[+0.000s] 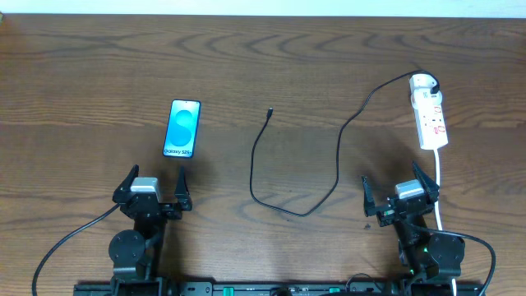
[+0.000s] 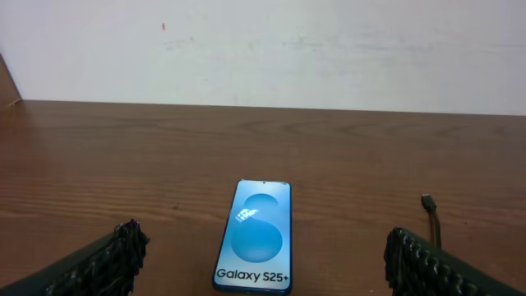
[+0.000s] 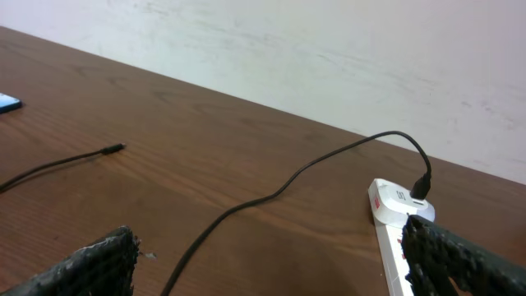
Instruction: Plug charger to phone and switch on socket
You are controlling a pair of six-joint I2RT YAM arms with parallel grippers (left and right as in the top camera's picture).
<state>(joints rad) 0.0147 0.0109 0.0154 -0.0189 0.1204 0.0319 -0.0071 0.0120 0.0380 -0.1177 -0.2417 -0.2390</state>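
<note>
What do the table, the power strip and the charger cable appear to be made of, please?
Table: wood or wood-look laminate, brown grain, faint sheen. Power strip: glossy white plastic, apparently, with red markings. Charger cable: matte black, thin and flexible, likely rubber or plastic sheathing.

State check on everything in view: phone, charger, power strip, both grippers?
phone: flat, face up, screen lit, nothing plugged in.
charger: one end plugged in at the power strip; free tip lying loose, apart from the phone.
power strip: lying flat; switch position can't be read.
left gripper: open, empty.
right gripper: open, empty.
</note>
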